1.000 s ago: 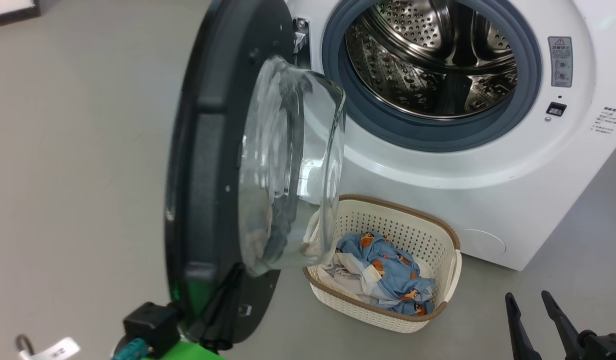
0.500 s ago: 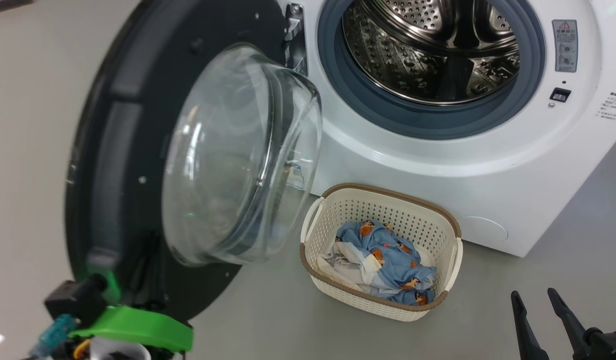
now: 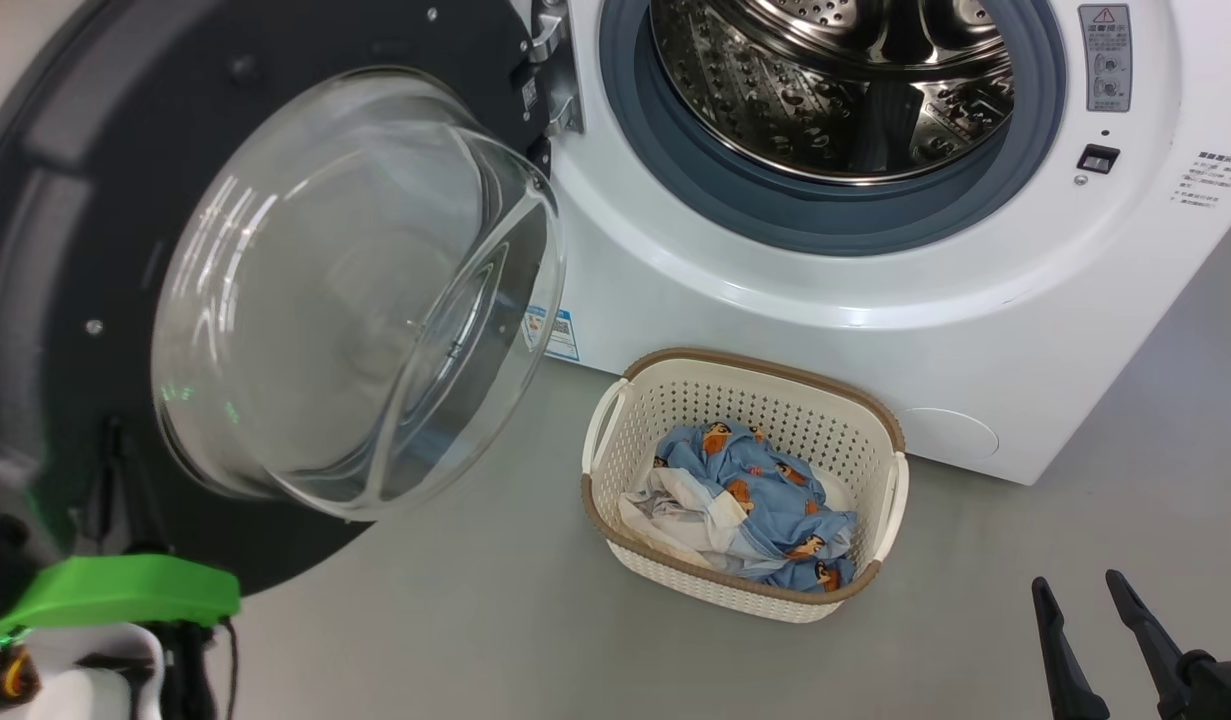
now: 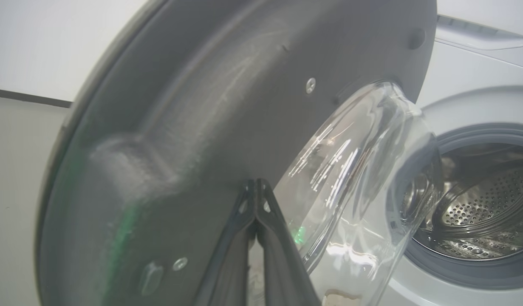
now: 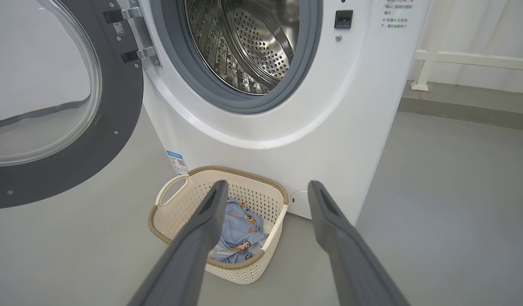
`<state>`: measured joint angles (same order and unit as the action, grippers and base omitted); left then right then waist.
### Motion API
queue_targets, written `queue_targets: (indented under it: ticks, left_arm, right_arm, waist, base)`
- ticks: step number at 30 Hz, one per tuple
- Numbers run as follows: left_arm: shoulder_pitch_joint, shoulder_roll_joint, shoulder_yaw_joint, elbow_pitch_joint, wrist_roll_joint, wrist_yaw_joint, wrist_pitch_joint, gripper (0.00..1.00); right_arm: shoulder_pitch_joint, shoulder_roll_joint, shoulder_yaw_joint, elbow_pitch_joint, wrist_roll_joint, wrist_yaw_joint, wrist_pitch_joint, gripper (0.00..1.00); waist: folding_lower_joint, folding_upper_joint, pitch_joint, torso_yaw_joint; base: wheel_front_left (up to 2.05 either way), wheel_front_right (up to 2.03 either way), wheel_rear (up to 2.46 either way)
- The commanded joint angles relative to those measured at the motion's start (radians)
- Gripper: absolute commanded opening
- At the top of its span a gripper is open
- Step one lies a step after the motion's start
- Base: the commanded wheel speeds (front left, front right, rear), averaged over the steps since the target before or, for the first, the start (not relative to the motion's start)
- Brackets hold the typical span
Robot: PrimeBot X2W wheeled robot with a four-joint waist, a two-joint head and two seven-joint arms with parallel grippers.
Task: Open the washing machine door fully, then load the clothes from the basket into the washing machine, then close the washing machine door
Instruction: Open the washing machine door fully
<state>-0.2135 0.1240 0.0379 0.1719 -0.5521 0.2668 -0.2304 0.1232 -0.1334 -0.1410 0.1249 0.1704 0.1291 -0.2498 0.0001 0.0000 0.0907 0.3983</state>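
Clothes [image 3: 765, 490]: soft, light, limp; pinch blue bunch, 5 o'clock in basket [image 3: 765, 362]. Left gripper [image 4: 255, 183] clenched against door [image 4: 202, 106]; right gripper [image 3: 1079, 582] released.

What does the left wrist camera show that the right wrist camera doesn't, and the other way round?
Left wrist view, not the right: the left arm's fingers, shut together, tips close to the door and its grey inner face, with the glass window bulging sideways. Right wrist view, not the left: the right arm's fingers spread open, aimed toward the basket holding the clothes, a blue label on the washing machine, and a white rail. Both: the open door, the steel drum and its grey seal.
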Motion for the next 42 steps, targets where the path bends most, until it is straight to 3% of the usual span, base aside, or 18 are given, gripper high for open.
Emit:
queue_targets:
  ticks: [1, 17, 23, 30, 31, 32, 34, 35, 42]
  left_arm:
    - [-0.057, 0.054, 0.063, 0.006, -0.009, 0.001, -0.013, 0.0]
    - [-0.174, 0.113, 0.129, 0.275, 0.033, -0.054, -0.031, 0.0]
    - [-0.139, 0.101, 0.169, 0.249, 0.047, -0.069, -0.031, 0.0]
    - [-0.049, 0.069, 0.18, 0.112, 0.052, -0.088, -0.031, 0.01]
    - [-0.032, 0.064, 0.177, 0.081, 0.054, -0.089, -0.031, 0.28]
    - [-0.015, 0.058, 0.173, 0.048, 0.057, -0.088, -0.031, 0.45]
    - [0.02, 0.05, 0.164, -0.02, 0.065, -0.082, -0.027, 0.92]
    - [0.036, 0.047, 0.16, -0.055, 0.067, -0.081, -0.023, 1.0]
    - [0.14, 0.028, 0.092, -0.296, 0.094, -0.088, 0.022, 1.0]
  right_arm:
    - [-0.019, -0.02, 0.027, -0.023, 0.003, 0.002, -0.012, 0.96]
    - [-0.023, -0.01, 0.034, -0.011, 0.003, 0.002, -0.012, 0.96]
    - [-0.014, 0.001, 0.036, -0.006, 0.005, 0.002, -0.012, 0.96]
    - [-0.003, 0.007, 0.028, -0.007, 0.01, 0.002, -0.012, 0.97]
    - [-0.001, 0.008, 0.027, -0.007, 0.01, 0.002, -0.012, 0.97]
    - [0.0, 0.009, 0.027, -0.007, 0.01, 0.002, -0.012, 0.96]
    - [0.003, 0.012, 0.028, -0.008, 0.009, 0.002, -0.012, 0.97]
    - [0.003, 0.014, 0.028, -0.008, 0.009, 0.002, -0.012, 0.98]
    - [0.004, 0.022, 0.044, -0.013, 0.009, 0.002, -0.012, 1.0]
  waist:
    - [-0.0001, 0.0, -0.002, -0.003]
    - [-0.0001, 0.0, -0.024, -0.028]
    - [-0.0001, 0.0, -0.05, -0.044]
    - [-0.0001, 0.0, -0.071, -0.054]
    - [-0.0001, 0.0, -0.074, -0.055]
    - [-0.0001, 0.0, -0.077, -0.056]
    - [-0.0001, 0.0, -0.084, -0.06]
    - [-0.0001, 0.0, -0.087, -0.063]
    - [-0.0001, 0.0, -0.107, -0.105]
  base:
    - [0.0, 0.0, 0.0]
    - [0.0, 0.0, 0.0]
    - [0.0, 0.0, 0.0]
    - [0.0, 0.0, 0.0]
    - [0.0, 0.0, 0.0]
    - [0.0, 0.0, 0.0]
    - [0.0, 0.0, 0.0]
    - [0.0, 0.0, 0.0]
    - [0.0, 0.0, 0.0]
